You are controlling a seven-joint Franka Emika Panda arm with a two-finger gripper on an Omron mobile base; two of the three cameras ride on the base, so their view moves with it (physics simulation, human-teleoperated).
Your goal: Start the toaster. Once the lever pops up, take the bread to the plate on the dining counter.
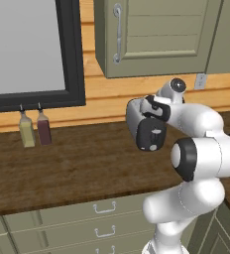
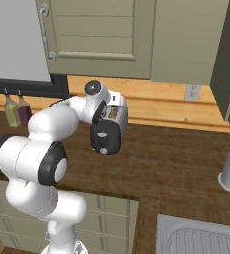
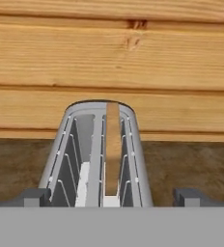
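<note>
Two small bottles, one yellowish and one dark red, stand well left by the black-framed window. The white arm folds forward, fingers spread wide over the silver two-slot toaster. The tan bread slice sits upright in its right slot, on the dark wood surface against the plank wall.

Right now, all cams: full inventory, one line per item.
toaster: 1, silver-grey, on worktop against the wood wall
bread: 1 slice, tan, standing in the toaster's right slot
bottles: 2, yellowish and dark red, at worktop back under window
worktop: 1, dark wood, over sage-green drawers
wall cabinets: at least 2, sage green, above worktop
outlet: 1, pale, on wall
sink: 1, grey, lower right
gripper: 1, dark tips, open, above toaster
</note>
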